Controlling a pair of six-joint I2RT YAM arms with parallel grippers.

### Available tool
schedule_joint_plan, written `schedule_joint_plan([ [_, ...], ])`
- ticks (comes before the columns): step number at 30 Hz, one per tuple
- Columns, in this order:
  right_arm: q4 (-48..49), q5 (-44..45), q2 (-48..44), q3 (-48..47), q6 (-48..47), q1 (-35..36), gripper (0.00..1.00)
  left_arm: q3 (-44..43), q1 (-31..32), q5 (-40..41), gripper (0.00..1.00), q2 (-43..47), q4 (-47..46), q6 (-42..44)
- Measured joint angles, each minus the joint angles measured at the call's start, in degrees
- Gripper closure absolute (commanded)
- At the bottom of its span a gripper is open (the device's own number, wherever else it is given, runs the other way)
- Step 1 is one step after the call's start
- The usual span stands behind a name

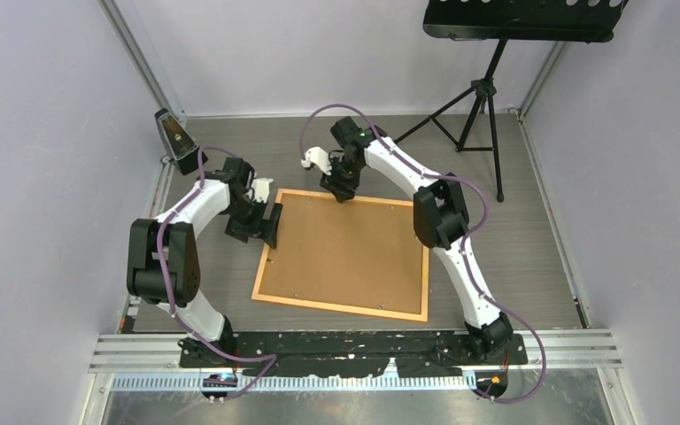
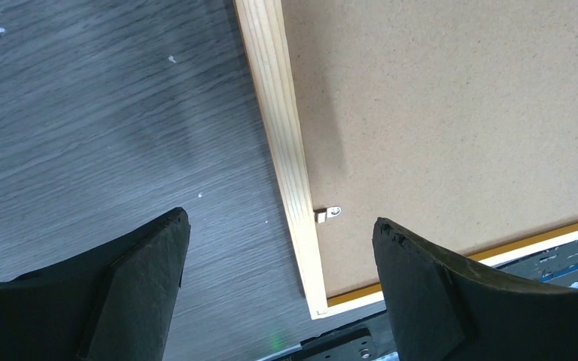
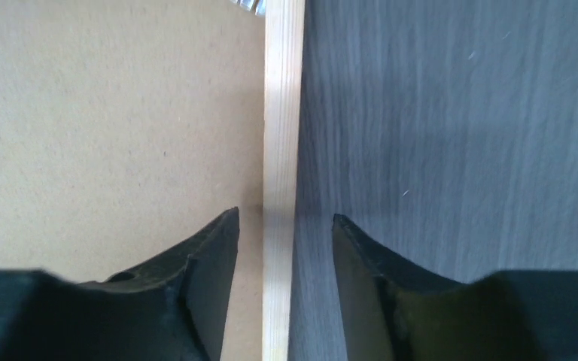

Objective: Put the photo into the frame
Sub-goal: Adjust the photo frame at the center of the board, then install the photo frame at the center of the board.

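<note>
The frame [image 1: 336,309] lay face down on the table [image 1: 513,257], with the brown board [image 1: 345,252] filling its back. The photo was not in view. It may have been under the board, but the pictures could not settle that.

The left gripper [image 2: 278,222] hung over the frame's left rail near a corner. Its jaws stood wide apart, one over the table and one over the board, clamping nothing. A small metal clip [image 2: 330,213] sat at the rail's inner edge, just beside the gap between the fingers. The right gripper [image 3: 284,218] straddled the far rail with its jaws parted more narrowly. A sliver of space showed on each side of the wood, so it held nothing either.

With both tools loose astride a rail, the step looked like letting go of the frame, or lining up on it. Either way, clean clearance mattered most. Each arm would do best to rise straight up from its rail and keep its jaws spread, so that no finger hooked the thin wood and dragged the frame askew. The right gripper had the least room, so it needed the truest lift. The left one needed to avoid snagging the clip. The board should sit flat inside the rails.
</note>
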State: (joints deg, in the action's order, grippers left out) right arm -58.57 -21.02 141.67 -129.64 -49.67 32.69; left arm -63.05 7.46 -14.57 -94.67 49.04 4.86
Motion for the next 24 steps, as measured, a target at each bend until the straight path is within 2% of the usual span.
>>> schedule_joint_plan([
  [3, 4.61, 0.07, -1.70, 1.90, 3.19, 0.76, 0.30, 0.04, -0.37, -0.09, 0.10, 0.09, -0.37, -0.02],
  [7, 11.76, 3.69, -10.91, 14.58, 9.46, 0.61, 0.24, 0.07, -0.57, -0.70, 0.09, 0.11, -0.66, -0.15],
  [13, 18.27, 11.37, -27.67, 31.85, 18.88, -1.86, 0.19, 0.07, -0.79, -1.11, 0.09, 1.05, -0.87, -0.17],
  [17, 21.16, 14.82, -38.47, 43.43, 25.42, -5.99, 0.18, 0.04, -0.83, -1.07, 0.09, 1.75, -1.16, -0.17],
  [24, 24.87, 15.28, -48.00, 61.86, 34.69, -14.03, 0.18, -0.72, -0.85, -0.85, 0.09, 1.77, -1.46, -0.15],
])
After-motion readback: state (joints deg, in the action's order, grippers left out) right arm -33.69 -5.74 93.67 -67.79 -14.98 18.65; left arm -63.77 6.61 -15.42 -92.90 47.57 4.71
